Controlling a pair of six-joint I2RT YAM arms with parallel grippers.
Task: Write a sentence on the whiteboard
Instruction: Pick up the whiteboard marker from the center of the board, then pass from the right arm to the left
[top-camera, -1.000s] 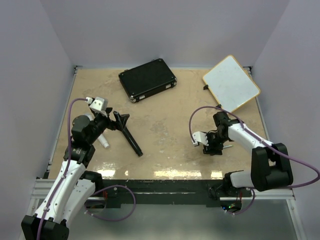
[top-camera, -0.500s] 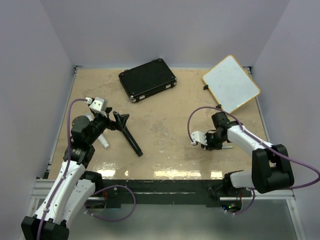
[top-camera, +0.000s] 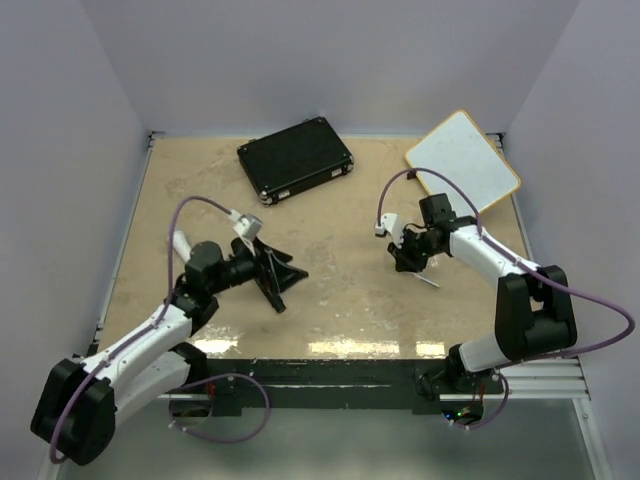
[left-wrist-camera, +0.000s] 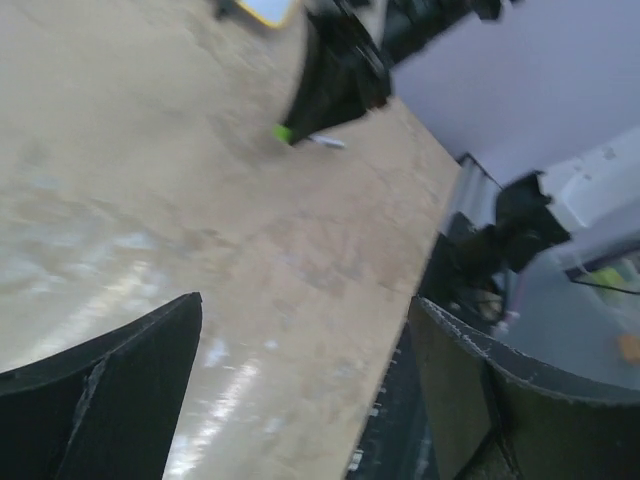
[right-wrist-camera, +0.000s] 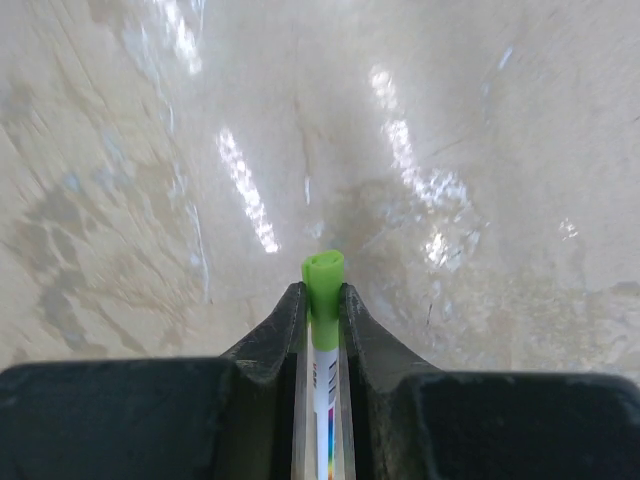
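Pinching a marker (right-wrist-camera: 322, 275) between its 2 black fingers, the right gripper (right-wrist-camera: 322, 300) is pressed in on the barrel from both sides. The green end pokes out just past the fingertips, and the white barrel with coloured print runs back between the pads. Under that green end lies the glossy tan table (right-wrist-camera: 480, 150). Whether the tip touches the surface cannot be told from the wrist view. From across the table, the left wrist camera shows the marker held low and nearly level, with the green end leading. In the overhead view this gripper sits right of the table's middle, and its arm bends back toward the near right corner.

The left gripper (left-wrist-camera: 300, 310) has its 2 jaws spread wide with only bare table showing between them. From above it hangs left of the middle and points toward the right arm, well apart from it.

The whiteboard (top-camera: 463, 165) lies flat at the far right corner, turned diagonally to the table's edges, with its orange-yellow rim showing all round. It is apart from the marker, though a joint of the right arm sits just on the near side of its near corner. Whether any writing is on its white face cannot be made out from this height. A black case (top-camera: 295, 158) lies at the far side, left of centre, also turned at an angle and touched by neither gripper.
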